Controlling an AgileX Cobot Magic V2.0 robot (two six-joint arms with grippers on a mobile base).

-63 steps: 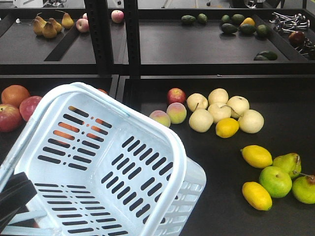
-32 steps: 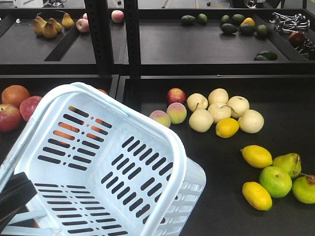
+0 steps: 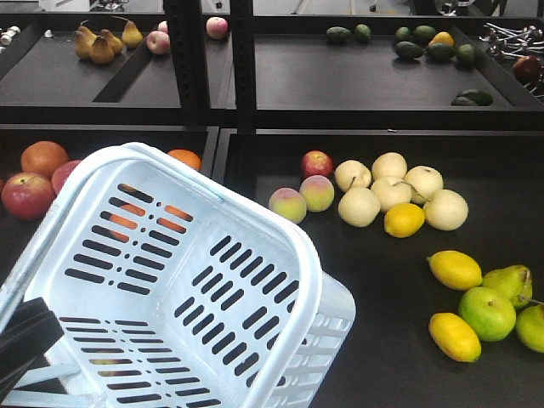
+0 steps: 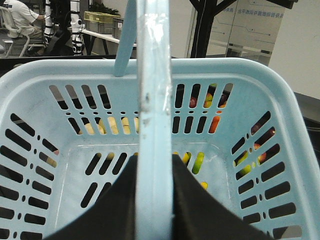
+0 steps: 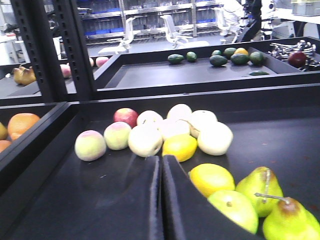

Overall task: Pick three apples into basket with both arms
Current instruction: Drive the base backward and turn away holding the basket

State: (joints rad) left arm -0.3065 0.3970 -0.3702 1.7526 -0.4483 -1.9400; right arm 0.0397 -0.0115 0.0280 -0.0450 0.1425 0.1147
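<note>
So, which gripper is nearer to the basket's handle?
Left. The left gripper has its jaws shut on the handle; the right gripper, jaws shut, hangs by the lemons and pears, apart from it.

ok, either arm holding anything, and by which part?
Left gripper holds the basket by its handle, fingers either side. Right gripper is shut on nothing.

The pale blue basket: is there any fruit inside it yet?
No fruit shows inside the basket; its slotted floor looks bare. Colours in the slots are fruit lying outside it. In the left wrist view the handle and the left gripper cover part of the floor.
</note>
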